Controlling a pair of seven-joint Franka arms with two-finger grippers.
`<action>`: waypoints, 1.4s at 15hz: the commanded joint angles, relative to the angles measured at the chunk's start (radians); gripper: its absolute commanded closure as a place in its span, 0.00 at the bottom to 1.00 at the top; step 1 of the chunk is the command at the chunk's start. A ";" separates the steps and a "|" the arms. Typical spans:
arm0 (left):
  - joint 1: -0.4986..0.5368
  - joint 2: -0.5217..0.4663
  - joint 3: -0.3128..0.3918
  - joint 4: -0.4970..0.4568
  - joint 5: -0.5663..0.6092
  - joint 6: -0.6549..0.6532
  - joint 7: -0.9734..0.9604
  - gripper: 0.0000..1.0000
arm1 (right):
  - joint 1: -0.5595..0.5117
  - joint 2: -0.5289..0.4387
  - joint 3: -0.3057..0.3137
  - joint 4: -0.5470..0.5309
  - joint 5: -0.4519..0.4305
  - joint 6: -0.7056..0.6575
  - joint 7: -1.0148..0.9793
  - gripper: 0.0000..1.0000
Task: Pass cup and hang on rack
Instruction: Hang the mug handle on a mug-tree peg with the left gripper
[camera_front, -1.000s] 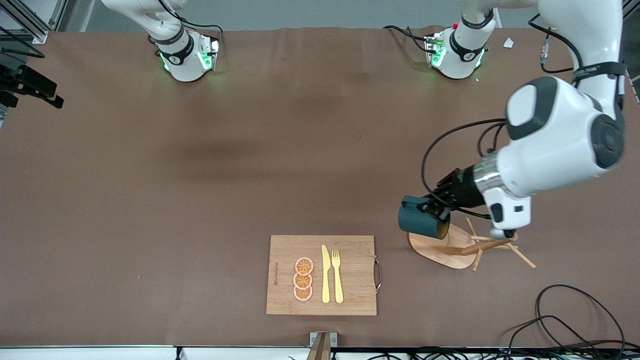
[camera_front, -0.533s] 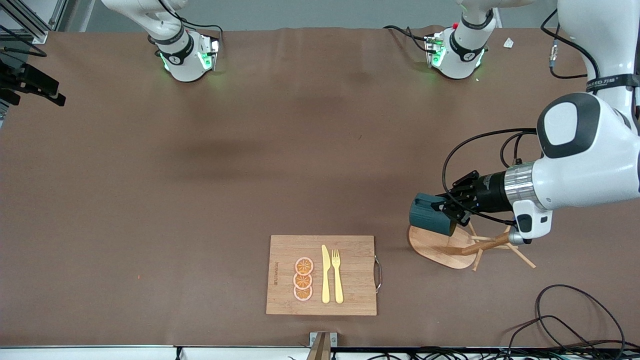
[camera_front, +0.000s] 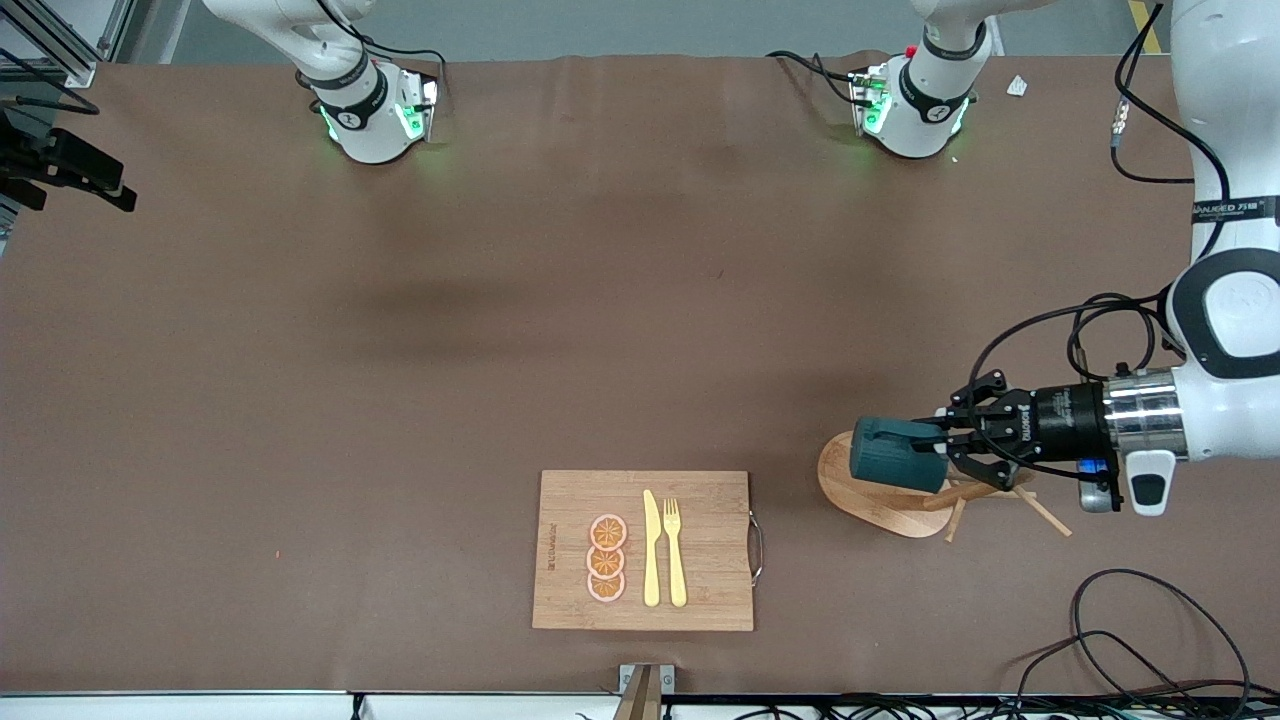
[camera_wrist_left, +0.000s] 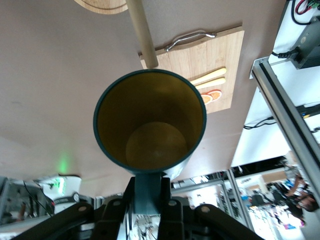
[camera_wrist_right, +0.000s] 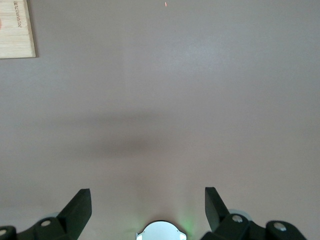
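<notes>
The dark teal cup (camera_front: 893, 456) lies on its side in the air over the rack's oval base (camera_front: 872, 497), its mouth turned toward the gripper. My left gripper (camera_front: 944, 441) is shut on the cup's handle (camera_wrist_left: 148, 191). In the left wrist view the cup's yellowish-brown inside (camera_wrist_left: 152, 127) fills the middle, and the rack's wooden post (camera_wrist_left: 141, 33) ends just above the rim. The thin pegs (camera_front: 1008, 492) spread out under the wrist. My right gripper (camera_wrist_right: 148, 201) is open over bare brown table, with nothing between its fingers.
A wooden cutting board (camera_front: 700, 590) with a yellow knife (camera_front: 650, 548), a fork (camera_front: 674, 551) and orange slices (camera_front: 606, 558) lies near the front edge. Black cables (camera_front: 1150, 640) coil at the near corner toward the left arm's end.
The left arm has swung toward its own end of the table. The cup moved with it over the rack's base and turned level. The right arm has not moved.
</notes>
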 joint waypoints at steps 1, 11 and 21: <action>0.024 0.019 -0.008 0.000 -0.067 -0.010 -0.004 1.00 | -0.002 -0.013 0.002 -0.013 -0.006 0.003 -0.011 0.00; 0.097 0.077 -0.008 -0.001 -0.205 -0.010 -0.028 1.00 | -0.005 -0.021 -0.001 -0.026 -0.007 0.005 -0.036 0.00; 0.141 0.128 -0.008 0.000 -0.219 -0.012 0.004 1.00 | -0.005 -0.021 -0.001 -0.026 -0.007 0.014 -0.037 0.00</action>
